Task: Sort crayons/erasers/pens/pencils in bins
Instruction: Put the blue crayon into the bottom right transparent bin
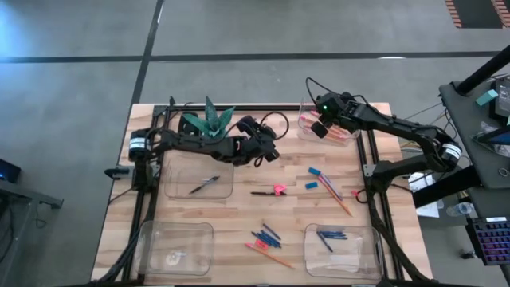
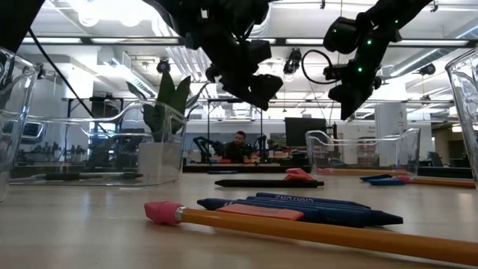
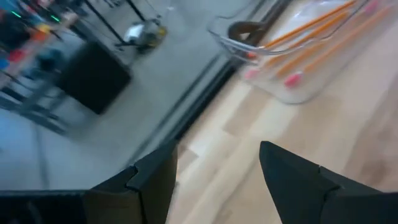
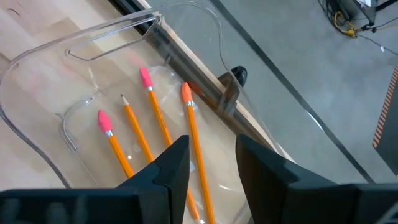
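I have the right gripper [image 4: 211, 158] over the far-right bin [image 4: 74, 56], jaws apart and empty above the pencils [image 4: 152, 121] lying inside. The left gripper [image 3: 214, 168] hangs open mid-table. Descending carelessly, I could clip the bin's wall and shove it.
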